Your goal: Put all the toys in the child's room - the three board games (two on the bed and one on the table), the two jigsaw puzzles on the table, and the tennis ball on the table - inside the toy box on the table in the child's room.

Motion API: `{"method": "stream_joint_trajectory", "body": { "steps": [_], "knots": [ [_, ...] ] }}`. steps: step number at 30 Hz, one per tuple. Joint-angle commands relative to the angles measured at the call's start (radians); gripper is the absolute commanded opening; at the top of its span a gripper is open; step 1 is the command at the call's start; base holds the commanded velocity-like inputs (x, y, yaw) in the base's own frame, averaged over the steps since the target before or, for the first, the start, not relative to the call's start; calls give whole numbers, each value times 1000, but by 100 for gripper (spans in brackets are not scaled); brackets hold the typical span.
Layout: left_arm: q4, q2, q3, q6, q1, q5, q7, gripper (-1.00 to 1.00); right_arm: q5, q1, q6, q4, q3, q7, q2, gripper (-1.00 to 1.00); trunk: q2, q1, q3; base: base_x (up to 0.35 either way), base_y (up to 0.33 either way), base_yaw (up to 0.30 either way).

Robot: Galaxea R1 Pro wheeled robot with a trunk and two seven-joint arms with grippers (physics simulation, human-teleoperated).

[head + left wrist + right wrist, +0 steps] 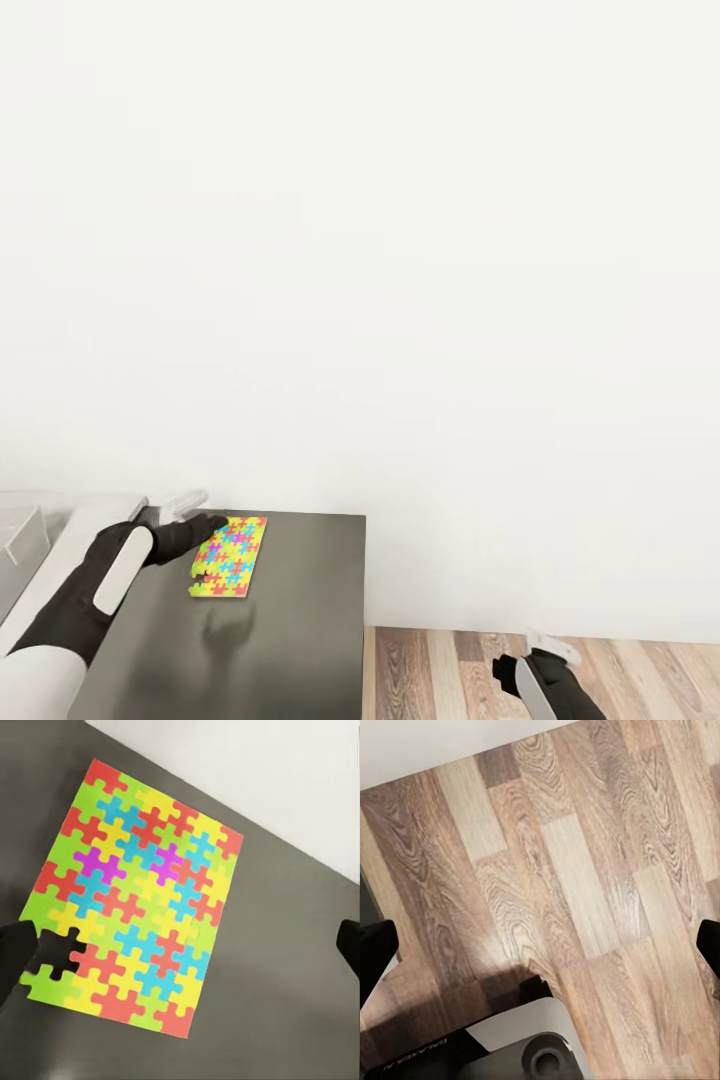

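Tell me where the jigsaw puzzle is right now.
In the head view the jigsaw puzzle lies flat on the dark cabinet top, lower left, near the wall, just beyond the left tool.

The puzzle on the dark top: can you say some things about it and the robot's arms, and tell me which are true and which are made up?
1. The puzzle lies flat on the dark cabinet top. True.
2. The puzzle is on the wood floor. False: it is on the cabinet top; the floor is beside it.
3. The left end effector is open above the puzzle. True.
4. The right end effector holds a ball. False: it is open and empty over the floor.
5. The puzzle is plain white. False: it has red, yellow, green, blue and purple pieces.
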State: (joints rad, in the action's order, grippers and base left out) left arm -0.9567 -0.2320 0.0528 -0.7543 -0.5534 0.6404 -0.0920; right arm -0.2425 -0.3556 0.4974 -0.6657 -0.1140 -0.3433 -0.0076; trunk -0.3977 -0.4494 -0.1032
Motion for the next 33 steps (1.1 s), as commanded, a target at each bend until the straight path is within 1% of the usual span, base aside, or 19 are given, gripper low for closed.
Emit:
{"method": "stream_joint_trajectory", "body": {
  "steps": [1, 3, 4, 5, 6, 7, 8, 9, 10, 11, 12, 14, 18, 22, 33],
  "knots": [
    [-1, 2, -1, -2, -7, 6, -13, 100, -11, -1, -4, 2, 2, -7, 0, 100, -2, -1, -2, 0, 0, 0],
    [0, 6, -4, 3, -36, 0, -18, 100, -12, 0, -20, 8, 4, -8, 2, 100, -2, -1, -2, 0, 0, 0],
    [4, 7, -5, 5, -61, -2, -20, 100, -13, 0, -26, 10, 6, -8, 5, 100, -2, -1, -2, 0, 0, 0],
    [15, 7, -6, 9, -84, -7, -22, 100, -13, 0, -30, 12, 7, -8, 6, 100, -2, -1, -2, 0, 0, 0],
    [24, 7, -7, 12, -93, -11, -22, 100, -13, 0, -32, 12, 7, -8, 7, 100, -2, -1, -2, 0, 0, 0],
    [49, 7, -7, 24, -107, -23, -23, 100, -13, 0, -34, 13, 7, -8, 8, 100, -2, -1, -2, 0, 0, 0],
    [63, 8, -8, 36, -112, -31, -23, 100, -12, 0, -34, 14, 7, -7, 9, 100, -2, -1, -2, 0, 0, 0],
    [88, 8, -8, 66, -120, -48, -23, 100, -12, 0, -35, 15, 6, -7, 10, 100, -2, -1, -3, 0, 0, 0],
    [97, 9, -8, 80, -124, -56, -23, 100, -12, 0, -36, 15, 6, -7, 10, 100, -2, -1, -3, 0, 0, 0],
    [111, 10, -8, 103, -131, -73, -22, 100, -12, 0, -36, 16, 6, -7, 10, 100, -2, -1, -4, 0, 0, 0],
    [120, 11, -8, 119, -136, -87, -22, 100, -11, 0, -37, 17, 5, -7, 10, 100, -2, -1, -5, 0, 0, 0],
    [129, 15, -9, 134, -141, -100, -21, 100, -8, 0, -37, 18, 5, -8, 10, 100, -2, -1, -7, 0, 0, 0],
    [135, 30, -16, 147, -145, -111, -18, 100, -4, 0, -37, 20, 6, -8, 11, 100, -2, -1, -13, 0, 0, 0],
    [137, 39, -30, 151, -146, -114, -18, 100, -3, 0, -36, 21, 6, -8, 10, 100, -2, -1, -19, 0, 0, 0],
    [133, 39, -37, 153, -146, -117, -17, 100, -3, 0, -36, 23, 8, -8, 12, 100, -2, -1, -37, 0, 0, 0]
  ]
}}
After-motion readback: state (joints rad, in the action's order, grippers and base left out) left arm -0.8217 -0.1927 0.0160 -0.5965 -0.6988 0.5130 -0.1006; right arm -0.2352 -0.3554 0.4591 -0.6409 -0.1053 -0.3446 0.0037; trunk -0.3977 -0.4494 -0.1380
